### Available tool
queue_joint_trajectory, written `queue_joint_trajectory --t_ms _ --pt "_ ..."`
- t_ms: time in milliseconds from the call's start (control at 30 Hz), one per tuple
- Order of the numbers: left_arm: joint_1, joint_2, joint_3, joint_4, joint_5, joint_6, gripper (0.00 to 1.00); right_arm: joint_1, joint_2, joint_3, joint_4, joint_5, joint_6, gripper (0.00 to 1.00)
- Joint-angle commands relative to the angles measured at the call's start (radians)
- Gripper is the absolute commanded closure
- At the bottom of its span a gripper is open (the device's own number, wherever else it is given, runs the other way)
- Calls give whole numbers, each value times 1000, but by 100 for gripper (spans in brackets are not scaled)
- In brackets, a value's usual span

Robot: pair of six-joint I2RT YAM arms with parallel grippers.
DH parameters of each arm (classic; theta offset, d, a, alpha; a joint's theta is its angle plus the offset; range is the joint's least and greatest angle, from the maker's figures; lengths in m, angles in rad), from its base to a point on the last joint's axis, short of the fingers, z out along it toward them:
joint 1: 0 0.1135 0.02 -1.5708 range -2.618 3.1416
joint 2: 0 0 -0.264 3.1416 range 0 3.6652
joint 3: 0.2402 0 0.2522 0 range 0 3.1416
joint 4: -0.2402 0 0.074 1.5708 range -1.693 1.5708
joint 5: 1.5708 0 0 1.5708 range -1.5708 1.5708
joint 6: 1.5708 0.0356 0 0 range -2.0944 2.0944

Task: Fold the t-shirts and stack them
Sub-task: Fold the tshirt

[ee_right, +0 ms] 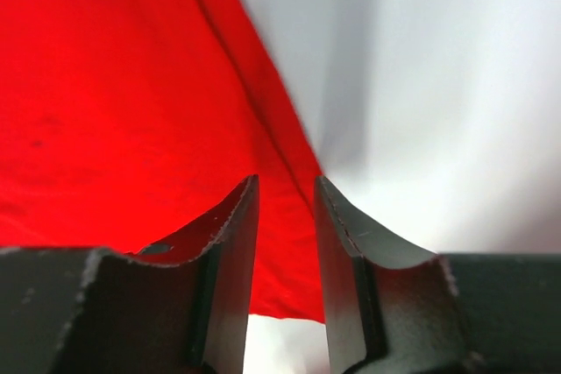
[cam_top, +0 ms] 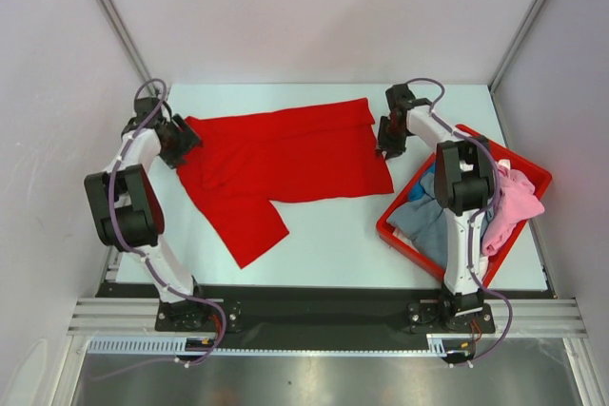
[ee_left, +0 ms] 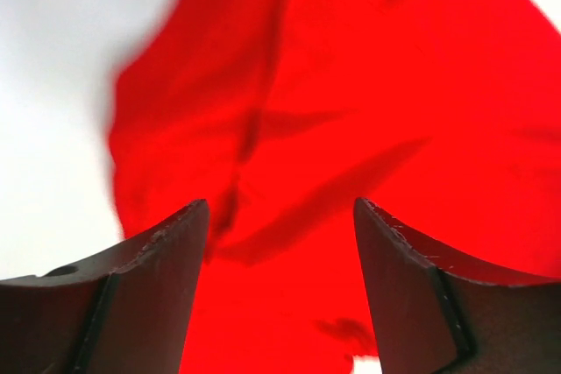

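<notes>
Pale surface [cam_top: 333, 244] between white walls, top external view: one large red t-shirt [cam_top: 285, 159] lies spread flat at the centre, a sleeve reaching toward the near left. Left end effector [cam_top: 181, 140] sits at the shirt's left edge, right end effector [cam_top: 388, 145] at its right edge. Red bin [cam_top: 539, 174] stands near the right arm, holding a grey-blue t-shirt [cam_top: 423, 221] and a pink t-shirt [cam_top: 519, 206] heaped together. Left wrist view: both dark fingers [ee_left: 158, 251] stand wide apart with nothing between them; the red cloth, creased and blurred, fills the field beyond, with bare surface at the left. Right wrist view: fingers [ee_right: 219, 251] stand narrowly apart, a slim gap showing between them; the red shirt's edge runs diagonally down to just behind the fingertips, cloth on the left and bare surface on the right.
</notes>
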Motion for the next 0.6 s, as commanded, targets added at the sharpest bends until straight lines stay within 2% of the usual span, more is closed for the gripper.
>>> queue_joint_trajectory --t_ms 0,67,133,233,333,433,467,500,567 --pt "-18 -95 -87 38 76 -19 29 -11 -30 -20 1 69 -9 64" --pt "-18 -104 -131 64 105 -29 30 -21 -19 -26 2 109 4 67" --pt "-18 -107 -143 67 119 -26 31 -24 -4 -23 -11 170 17 78" --pt "-20 -106 -142 64 115 -14 31 -30 7 -26 -27 244 42 87" --pt "-20 -97 -137 61 116 -9 31 -33 -4 -30 -57 272 63 89" --pt "-20 -107 -160 78 142 -22 33 -15 -50 -38 5 227 47 86" --pt "-20 -113 -165 82 160 -23 34 -5 -63 -38 81 229 12 84" --pt "-21 -118 -173 86 165 -23 35 1 -71 -37 129 217 -4 75" --pt "-25 -133 -186 105 174 -22 36 -5 -45 12 229 133 -4 64"
